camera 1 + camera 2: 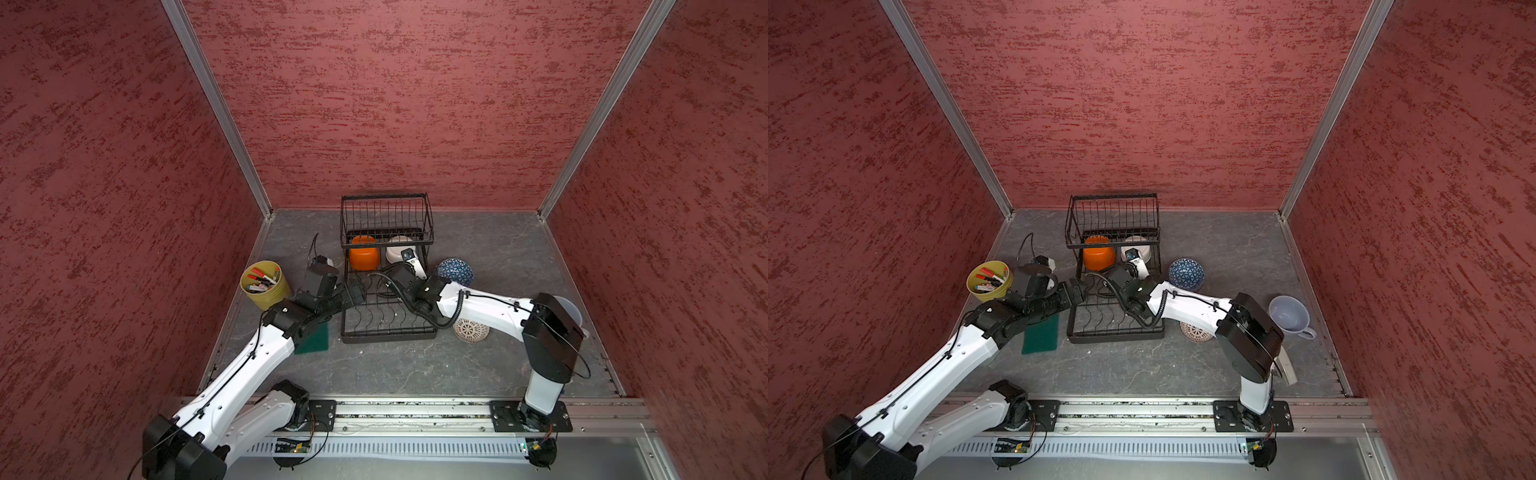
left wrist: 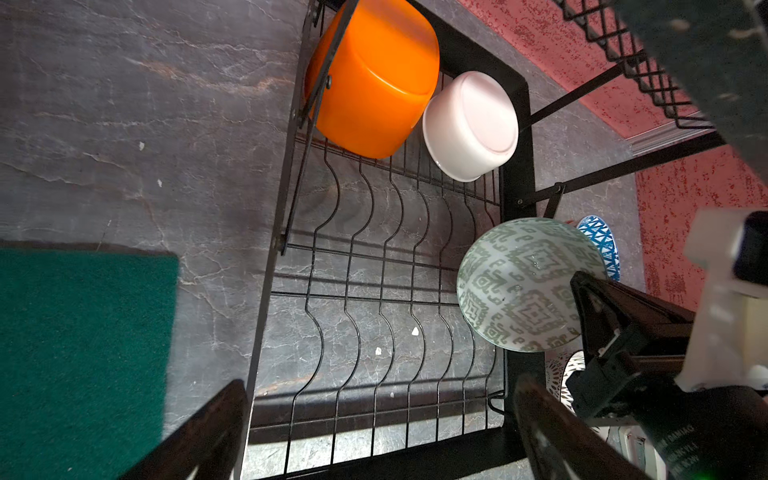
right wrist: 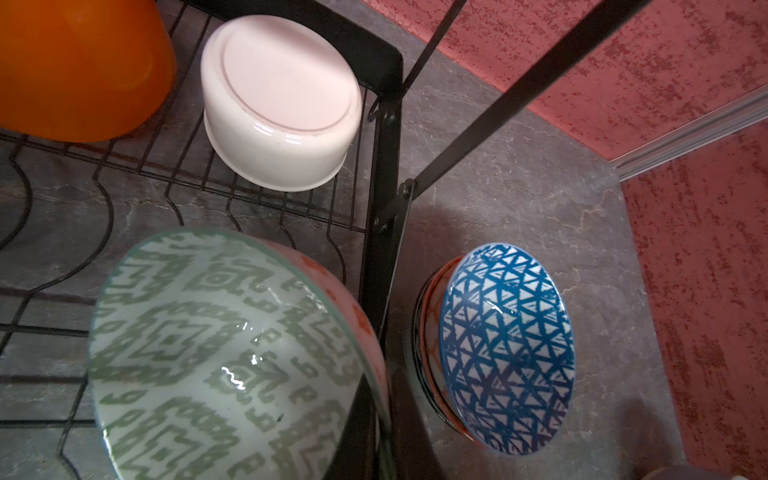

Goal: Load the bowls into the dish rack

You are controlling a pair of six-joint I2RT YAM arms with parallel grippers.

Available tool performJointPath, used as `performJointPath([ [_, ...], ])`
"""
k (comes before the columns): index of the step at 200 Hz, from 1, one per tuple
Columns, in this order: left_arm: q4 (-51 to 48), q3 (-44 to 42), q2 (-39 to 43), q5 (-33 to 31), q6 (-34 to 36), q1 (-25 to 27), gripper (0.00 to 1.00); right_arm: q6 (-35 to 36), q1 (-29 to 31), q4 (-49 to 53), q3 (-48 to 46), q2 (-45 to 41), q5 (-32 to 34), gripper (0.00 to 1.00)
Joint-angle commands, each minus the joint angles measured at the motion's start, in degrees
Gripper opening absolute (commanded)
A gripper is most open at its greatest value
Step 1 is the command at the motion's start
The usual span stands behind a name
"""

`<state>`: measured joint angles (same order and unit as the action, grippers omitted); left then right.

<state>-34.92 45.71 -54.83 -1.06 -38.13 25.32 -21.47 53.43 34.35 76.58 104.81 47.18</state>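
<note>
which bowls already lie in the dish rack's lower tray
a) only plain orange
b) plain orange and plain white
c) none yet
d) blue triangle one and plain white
b: the orange bowl and the white bowl lie side by side on the dish rack lower wires, while the blue bowl is outside its frame.

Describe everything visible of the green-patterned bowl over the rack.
The green-patterned bowl is glossy and ceramic-looking, with grey-green geometric motifs on a pale inside and orange marks on its pale outside. It is tipped on edge over the lower tray of the dish rack, by the side rail. The right end effector is shut on its rim. Whether it touches the wires is unclear.
</note>
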Motion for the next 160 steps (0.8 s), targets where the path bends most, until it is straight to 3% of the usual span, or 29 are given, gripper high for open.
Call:
performJointPath([
  [1,1.01,-0.63,0.91,1.09,-0.02,-0.87,1.0,0.54,0.32,-3.94,2.7,0.73,7.02,0.0],
  [160,0.73,-2.47,2.79,2.36,0.47,-3.69,1.0,10.31,0.33,-15.19,5.78,7.22,17.86,0.0],
])
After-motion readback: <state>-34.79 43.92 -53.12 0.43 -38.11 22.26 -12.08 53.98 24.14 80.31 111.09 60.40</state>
